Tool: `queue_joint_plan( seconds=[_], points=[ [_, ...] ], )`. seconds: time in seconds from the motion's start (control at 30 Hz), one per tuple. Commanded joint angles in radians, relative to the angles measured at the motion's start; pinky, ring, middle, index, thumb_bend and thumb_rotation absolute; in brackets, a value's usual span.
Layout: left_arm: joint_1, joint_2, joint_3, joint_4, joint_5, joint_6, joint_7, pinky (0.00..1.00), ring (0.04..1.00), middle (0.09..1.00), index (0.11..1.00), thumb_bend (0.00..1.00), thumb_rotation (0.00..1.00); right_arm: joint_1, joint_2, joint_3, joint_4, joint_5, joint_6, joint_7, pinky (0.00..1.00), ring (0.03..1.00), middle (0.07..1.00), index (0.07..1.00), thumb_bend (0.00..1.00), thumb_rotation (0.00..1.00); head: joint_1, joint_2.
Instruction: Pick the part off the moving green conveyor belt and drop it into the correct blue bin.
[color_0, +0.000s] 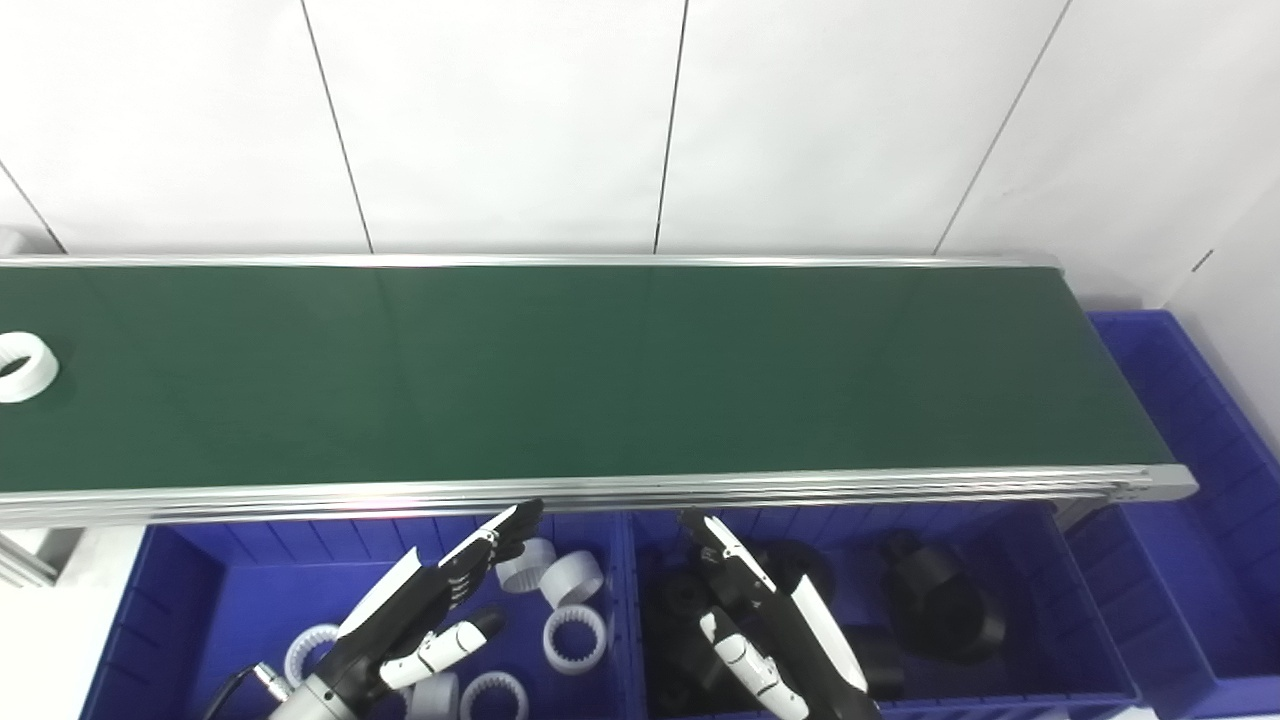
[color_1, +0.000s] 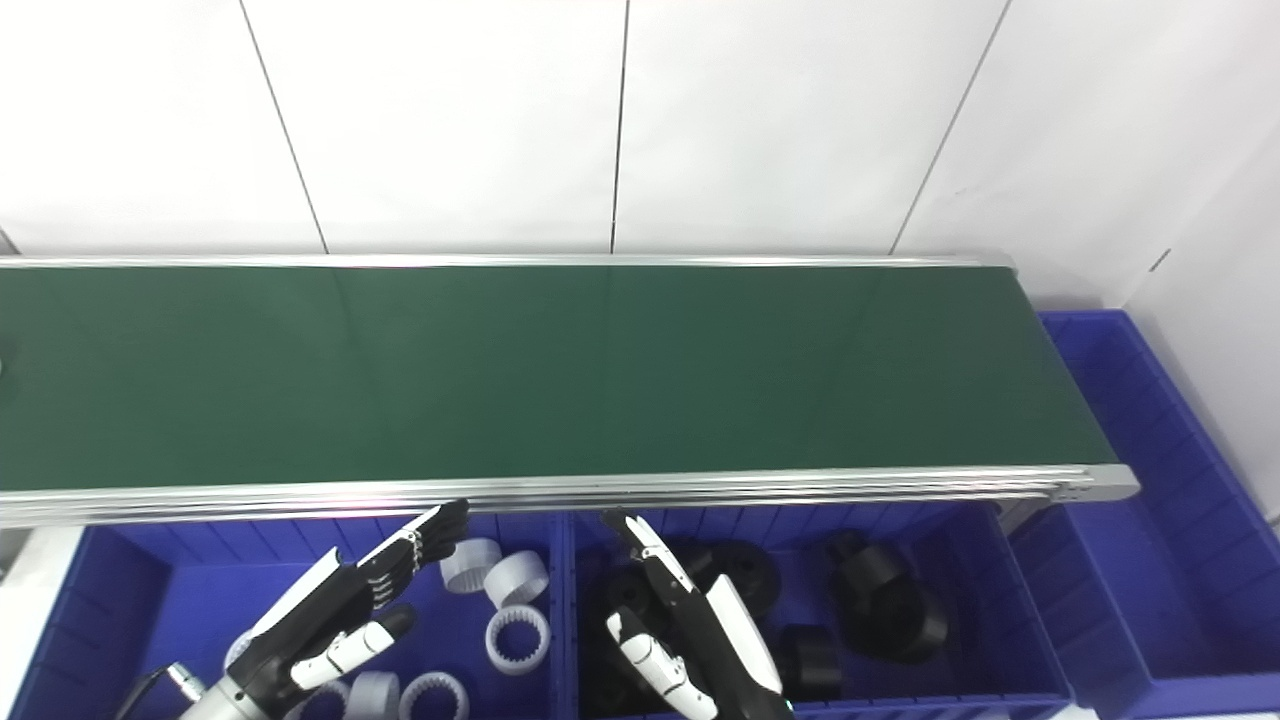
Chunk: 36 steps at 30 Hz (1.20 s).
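A white ring-shaped part (color_0: 22, 366) lies on the green conveyor belt (color_0: 560, 370) at its far left edge, cut off by the frame; it barely shows in the right eye view. My left hand (color_0: 430, 600) is open and empty, fingers stretched out above the left blue bin (color_0: 170, 610) of white rings. My right hand (color_0: 760, 620) is open and empty above the middle blue bin (color_0: 1080, 600) of black parts. Both hands hover just below the belt's near rail.
Several white toothed rings (color_0: 575, 638) lie in the left bin. Several black round parts (color_0: 940, 600) lie in the middle bin. A third blue bin (color_0: 1190, 420) stands at the belt's right end. A white panelled wall rises behind the belt.
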Motion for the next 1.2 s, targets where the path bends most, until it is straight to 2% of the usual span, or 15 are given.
queue_joint_plan(
  seconds=[0.0, 0.6, 0.93, 0.97, 1.0, 1.03, 1.1, 1.17],
  points=[
    [-0.006, 0.002, 0.004, -0.031, -0.012, -0.040, 0.006, 0.94, 0.969, 0.977, 0.961, 0.40, 0.80, 0.000, 0.004, -0.001, -0.039, 0.007, -0.021, -0.006, 0.91, 0.948, 0.972, 0.944, 0.37, 0.99, 0.001, -0.001],
    [0.010, 0.004, 0.000, -0.056, -0.016, -0.038, 0.008, 0.93, 0.959, 0.969, 0.955, 0.41, 0.81, 0.005, 0.008, 0.004, -0.037, -0.001, -0.021, -0.005, 0.89, 0.937, 0.969, 0.943, 0.37, 0.98, 0.011, 0.017],
    [0.005, 0.012, 0.002, -0.051, -0.009, -0.039, 0.006, 0.94, 0.966, 0.973, 0.962, 0.39, 0.81, -0.001, 0.014, 0.008, -0.018, -0.002, -0.030, -0.008, 0.90, 0.942, 0.970, 0.947, 0.37, 1.00, 0.018, 0.013],
    [0.005, 0.009, -0.001, -0.049, -0.009, -0.039, 0.005, 0.94, 0.966, 0.973, 0.962, 0.39, 0.81, -0.001, 0.011, 0.007, -0.017, -0.002, -0.030, -0.007, 0.90, 0.942, 0.970, 0.947, 0.37, 1.00, 0.049, -0.001],
    [0.004, 0.008, -0.003, -0.048, -0.009, -0.039, 0.005, 0.94, 0.966, 0.973, 0.962, 0.39, 0.80, 0.000, 0.009, 0.006, -0.016, -0.001, -0.029, -0.006, 0.90, 0.943, 0.970, 0.947, 0.37, 1.00, 0.049, -0.001],
    [0.005, 0.002, -0.005, -0.046, 0.006, -0.039, 0.012, 0.94, 0.967, 0.973, 0.962, 0.39, 0.80, 0.003, 0.005, 0.005, -0.012, 0.002, -0.031, -0.005, 0.91, 0.944, 0.970, 0.947, 0.37, 1.00, 0.100, -0.030],
    [0.011, -0.008, -0.011, -0.047, 0.052, -0.039, 0.037, 0.92, 0.951, 0.961, 0.952, 0.39, 0.77, 0.009, -0.004, 0.000, -0.001, 0.008, -0.043, -0.007, 0.91, 0.946, 0.971, 0.951, 0.38, 1.00, 0.144, -0.063],
    [0.014, -0.016, -0.019, -0.042, 0.078, -0.039, 0.056, 0.89, 0.930, 0.943, 0.933, 0.39, 0.70, 0.015, -0.010, -0.004, 0.013, 0.013, -0.059, -0.012, 0.91, 0.947, 0.971, 0.951, 0.38, 1.00, 0.185, -0.099]
  ],
)
